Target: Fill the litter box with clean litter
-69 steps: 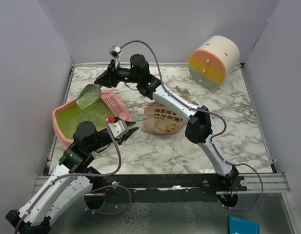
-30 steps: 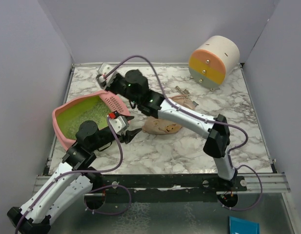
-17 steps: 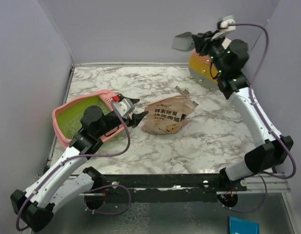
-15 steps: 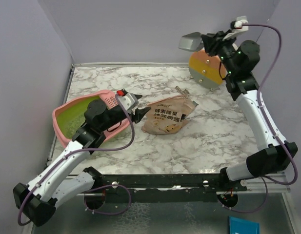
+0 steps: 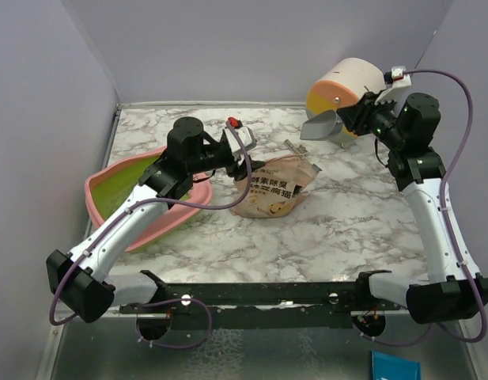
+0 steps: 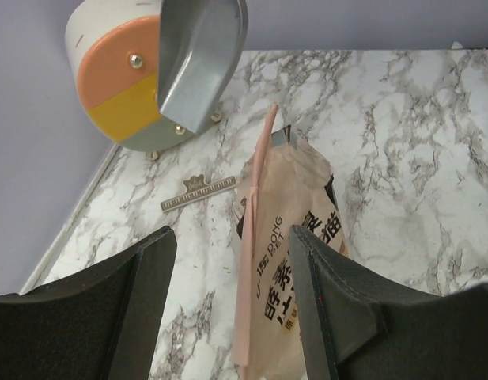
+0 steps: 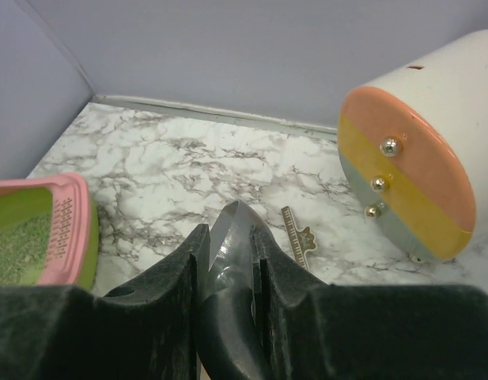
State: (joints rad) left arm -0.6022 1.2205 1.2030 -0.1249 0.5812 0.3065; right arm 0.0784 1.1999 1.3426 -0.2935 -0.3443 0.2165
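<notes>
Broadly, the marble table (image 5: pixel 346 222) carries everything, and my two arms reach over it from the near edge. The litter box (image 5: pixel 100 188) sits at the left side, pink outside and yellow-green inside. My left arm crosses above its right half, so part of it is hidden in the top view. The clean litter (image 7: pixel 13 247) lies as a grainy layer over the floor of the litter box. At the far right corner stands the round drawer unit (image 5: pixel 350 79), its orange, yellow and grey front with three small knobs facing the middle of the table.

Between them stands the tan pouch (image 5: pixel 271 190), upright, printed side facing the near edge, just right of the litter box. The grey scoop (image 5: pixel 319 125) hangs in the air in front of the drawer unit, above the table and well apart from the litter box. My left wrist camera sees only its underside, so I cannot tell whether anything is in it.

My right claw (image 5: pixel 344 119) is clamped on the scoop's handle. My left claw (image 5: pixel 244 152) is spread wide with nothing between the fingers, hovering over the left end of the pouch. A small toothed strip (image 5: pixel 295 148) lies on the marble near the pouch's far corner.
</notes>
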